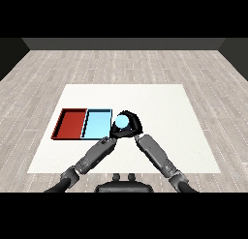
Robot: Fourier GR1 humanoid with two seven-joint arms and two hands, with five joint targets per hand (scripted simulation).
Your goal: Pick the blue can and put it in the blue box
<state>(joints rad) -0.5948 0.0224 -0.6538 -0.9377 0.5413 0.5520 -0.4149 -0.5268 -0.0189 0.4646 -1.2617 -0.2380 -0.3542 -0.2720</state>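
From the head view I see the can just past the right edge of the blue tray, near that tray's near right corner. Its pale blue top faces up at me and it looks upright. I cannot tell whether it stands on the table or is lifted off it.

My right hand wraps round the can from the right and from the far side: its black fingers arc over the can's far edge and down its right flank, so I read this hand as curled round the can and gripping it. The can sits inside that curl, with the fingers behind and beside it and the palm to its right.

My left hand comes in from the lower left and ends right below the can's near left side, close against it. The two hands merge into one dark shape there, so I cannot tell how the left hand's digits are set, nor whether it touches the can.

The red tray lies side by side with the blue tray, on its left, the two touching along one wall. Both forearms meet in a V beneath the can, above the table's near middle.
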